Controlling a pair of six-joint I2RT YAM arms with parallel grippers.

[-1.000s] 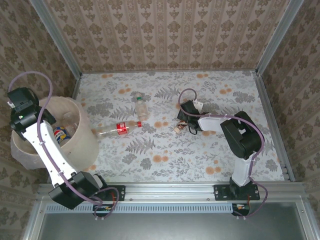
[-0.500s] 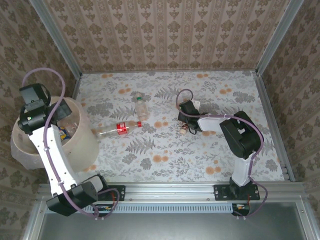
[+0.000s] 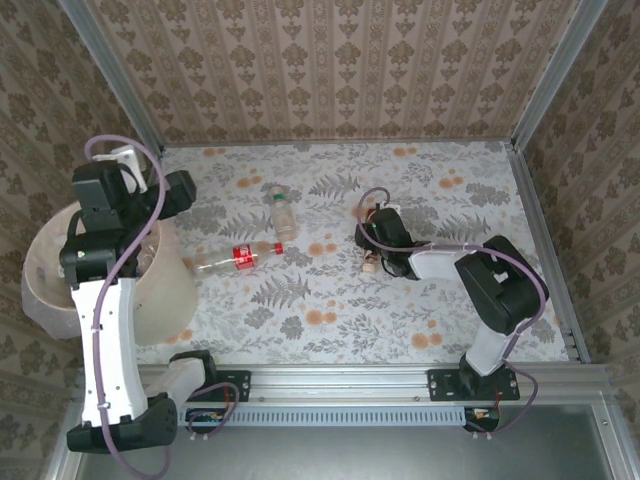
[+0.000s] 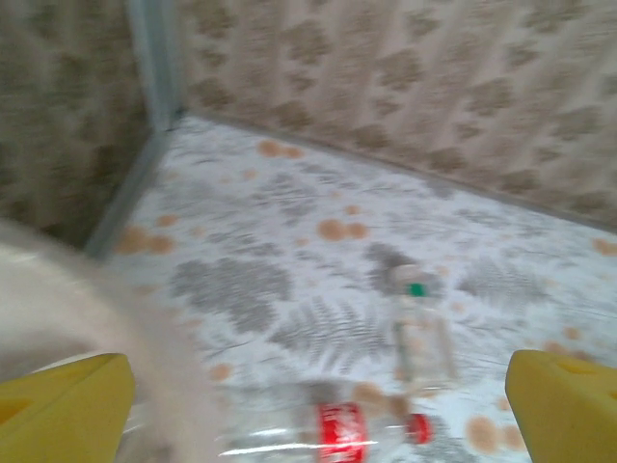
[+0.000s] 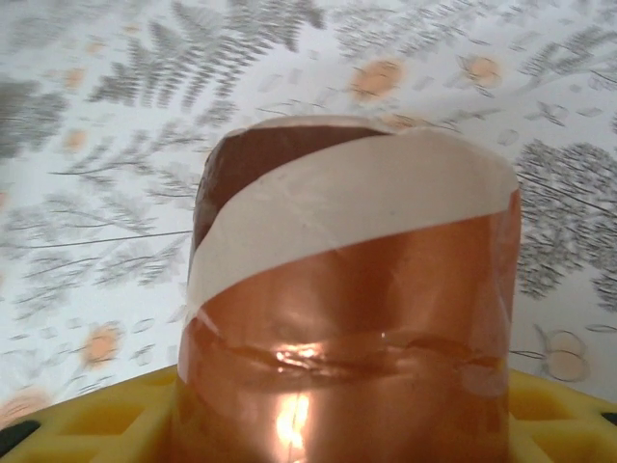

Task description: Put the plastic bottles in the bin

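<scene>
My left gripper (image 3: 178, 190) hangs above the far rim of the pale bin (image 3: 60, 300), jaws wide open and empty; its yellow fingertips (image 4: 67, 405) frame the blurred left wrist view. A clear bottle with a red label (image 3: 240, 255) (image 4: 339, 432) lies on its side just right of the bin. A green-capped bottle (image 3: 283, 212) (image 4: 420, 333) lies beyond it. My right gripper (image 3: 372, 254) (image 5: 337, 429) is low at mid-table, shut on a small copper-brown bottle (image 5: 347, 318) with a white band (image 3: 371, 264).
The floral table (image 3: 330, 320) is boxed in by patterned walls with metal corner posts (image 3: 540, 80). The bin overhangs the table's left edge. Open tabletop lies between the red-label bottle and the right gripper, and along the front edge.
My left arm rose out of the bin and swung toward the table, its jaws opening wide. My right gripper's jaws closed round the brown bottle, which shifted a little right.
</scene>
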